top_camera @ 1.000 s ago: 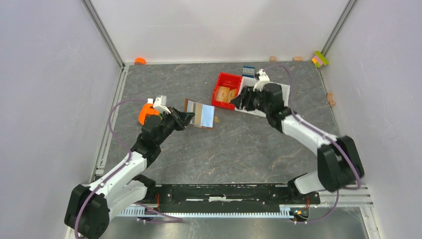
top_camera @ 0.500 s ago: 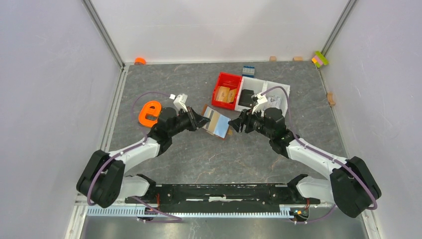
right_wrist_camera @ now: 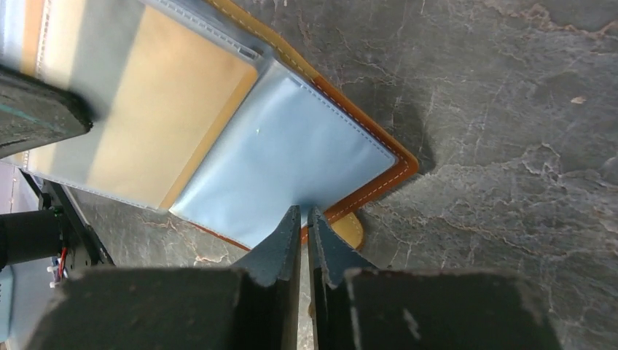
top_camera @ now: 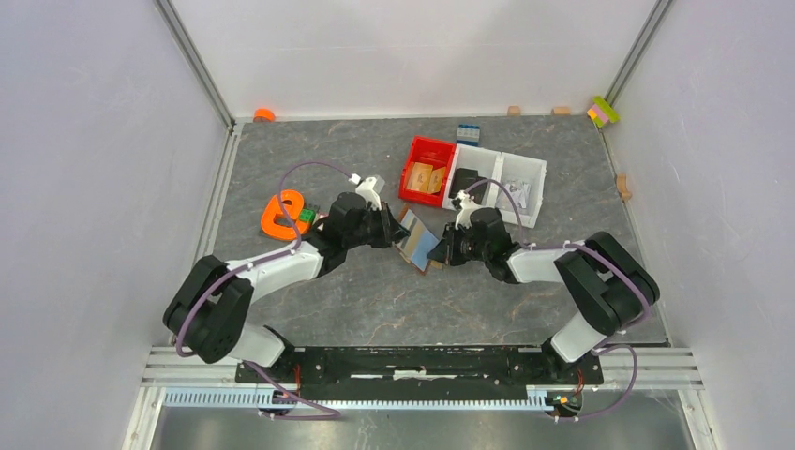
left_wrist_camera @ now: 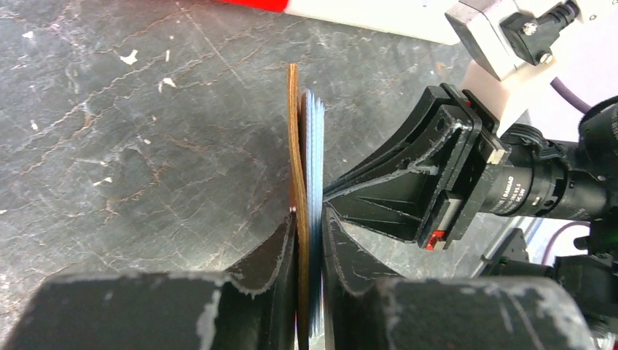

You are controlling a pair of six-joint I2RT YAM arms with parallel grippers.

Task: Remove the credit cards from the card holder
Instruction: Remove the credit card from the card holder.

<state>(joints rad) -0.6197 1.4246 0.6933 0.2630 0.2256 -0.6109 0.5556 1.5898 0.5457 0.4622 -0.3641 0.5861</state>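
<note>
No card out yet. My L gripper (left_wrist_camera: 307, 219) clamps the card holder (left_wrist_camera: 293, 131), held mid-workspace. My R gripper (right_wrist_camera: 302, 219) is shut and empty, its tips against the pale blue face of the holder. The orange-tan card (right_wrist_camera: 175, 124) sits inside too. Both pulls left to do.
</note>
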